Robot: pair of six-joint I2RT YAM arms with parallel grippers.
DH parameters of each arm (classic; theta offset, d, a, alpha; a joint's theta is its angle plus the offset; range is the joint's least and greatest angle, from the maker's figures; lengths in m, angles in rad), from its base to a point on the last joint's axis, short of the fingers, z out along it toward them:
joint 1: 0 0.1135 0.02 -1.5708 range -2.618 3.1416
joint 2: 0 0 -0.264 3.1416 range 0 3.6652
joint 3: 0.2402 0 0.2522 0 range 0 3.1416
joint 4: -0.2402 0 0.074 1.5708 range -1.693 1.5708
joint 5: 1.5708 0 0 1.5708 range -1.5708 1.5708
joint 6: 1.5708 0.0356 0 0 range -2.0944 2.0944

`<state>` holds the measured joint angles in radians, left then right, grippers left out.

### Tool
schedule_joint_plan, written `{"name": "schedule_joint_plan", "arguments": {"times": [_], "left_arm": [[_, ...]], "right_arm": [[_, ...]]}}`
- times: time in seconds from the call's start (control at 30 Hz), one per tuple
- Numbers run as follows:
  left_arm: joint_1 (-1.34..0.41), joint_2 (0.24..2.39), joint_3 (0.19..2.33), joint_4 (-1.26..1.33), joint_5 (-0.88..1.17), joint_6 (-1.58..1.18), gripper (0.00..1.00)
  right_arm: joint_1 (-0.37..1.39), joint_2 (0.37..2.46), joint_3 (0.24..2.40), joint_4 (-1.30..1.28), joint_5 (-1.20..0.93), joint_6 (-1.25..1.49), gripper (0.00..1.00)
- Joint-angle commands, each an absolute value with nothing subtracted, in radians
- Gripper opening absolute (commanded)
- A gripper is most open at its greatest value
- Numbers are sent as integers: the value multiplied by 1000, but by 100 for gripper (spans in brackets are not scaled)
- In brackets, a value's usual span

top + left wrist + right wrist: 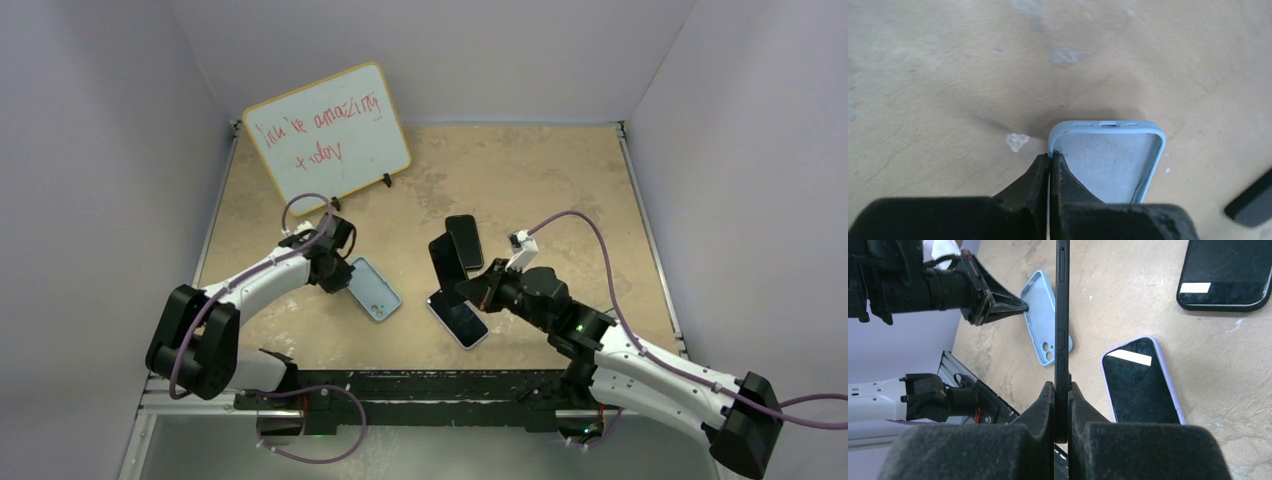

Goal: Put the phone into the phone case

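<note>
Our left hand (1049, 167) is pinched narrow on one long side wall of the light blue phone case (1108, 160), one finger inside the wall and one outside, close to a corner. From the left wrist view we see the case's pale grey inner lining facing up and the port cut-outs on its far end. We cannot tell whether the held side is raised off the table (560, 190) or resting on it. In the top view the case lies left of centre, with its camera opening at the end nearer the arm bases.

Our right hand (1062, 390) is clamped on the phone (1062, 315), a thin black one held on edge above the table, so the right wrist view shows only its side with the buttons. The phone is in the air near the table's middle, to the right of the case and apart from it.

Two other handsets lie flat on the table, screens up. A lavender-rimmed handset (1143, 382) lies just beside our right hand, and a black handset (1225, 275) lies farther back. A whiteboard (328, 132) with red writing stands propped at the far left of the table.
</note>
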<state>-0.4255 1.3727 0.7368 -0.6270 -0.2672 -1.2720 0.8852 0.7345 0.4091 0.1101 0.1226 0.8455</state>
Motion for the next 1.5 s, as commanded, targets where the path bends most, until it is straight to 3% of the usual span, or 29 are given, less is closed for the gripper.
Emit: {"name": "schedule_joint_plan", "arguments": {"times": [0.0,0.3,0.43,0.63,0.9,1.13,1.27,1.47], "left_arm": [[-445,1332,748,-444,-102,-919,0],[-558,1378,735,-322,-100,-851,0],[-558,1364,707,-236,-27,-848,29],[-520,1223,711,-241,38,-806,58],[-364,1070,720,-292,241,-641,88],[-333,981,652,-246,385,-637,90],[-324,1040,609,-192,558,-660,87],[-308,1011,530,-149,536,-713,83]], "right_arm": [[887,761,453,205,67,869,0],[888,806,450,231,43,899,0],[888,825,436,268,7,925,0],[888,863,414,327,2,972,0],[887,941,399,429,-13,1046,0],[896,1005,382,479,-3,1104,0],[910,1043,385,508,16,1132,0],[965,1129,431,538,42,1148,0]]}}
